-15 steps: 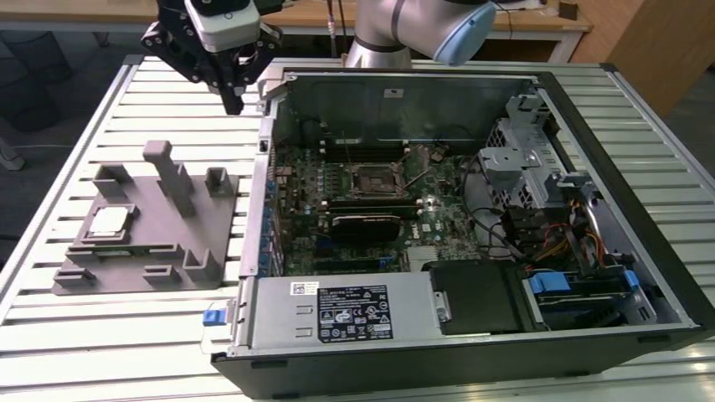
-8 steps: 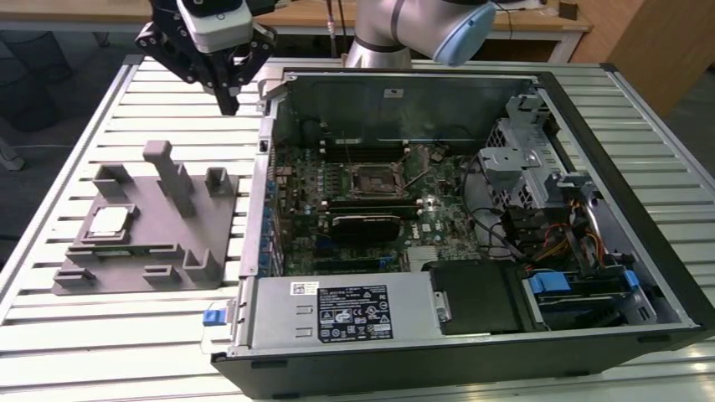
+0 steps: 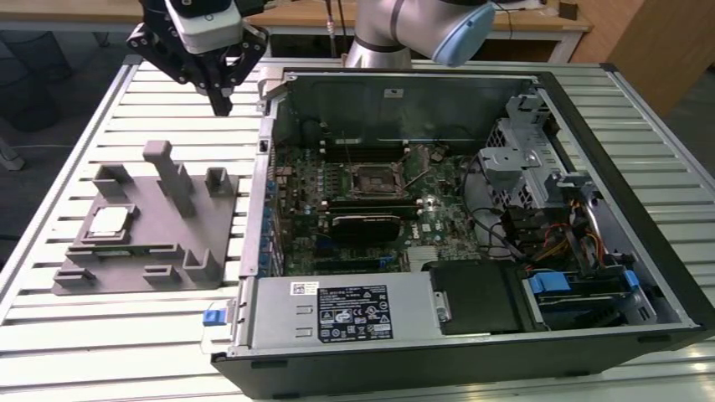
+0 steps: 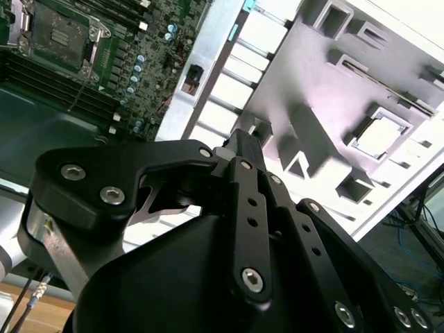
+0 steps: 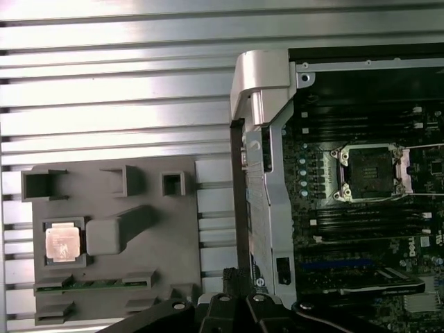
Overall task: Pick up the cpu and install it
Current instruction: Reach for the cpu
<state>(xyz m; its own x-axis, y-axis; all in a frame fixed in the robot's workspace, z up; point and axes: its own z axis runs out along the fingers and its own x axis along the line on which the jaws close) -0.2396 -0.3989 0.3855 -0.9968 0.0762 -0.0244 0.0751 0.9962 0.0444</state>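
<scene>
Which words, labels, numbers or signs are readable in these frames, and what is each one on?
Nothing can be quoted; all print is too small or blurred.
Black label on the power supply: unreadable.
Small white sticker beside it: unreadable.
cpu in the grey tray: no legible marking.
Motherboard lettering: unreadable.

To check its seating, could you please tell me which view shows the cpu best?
First wrist view: it looks straight down on the cpu in the tray. The exterior view shows the cpu obliquely; the second wrist view, slanted and pale.
</scene>
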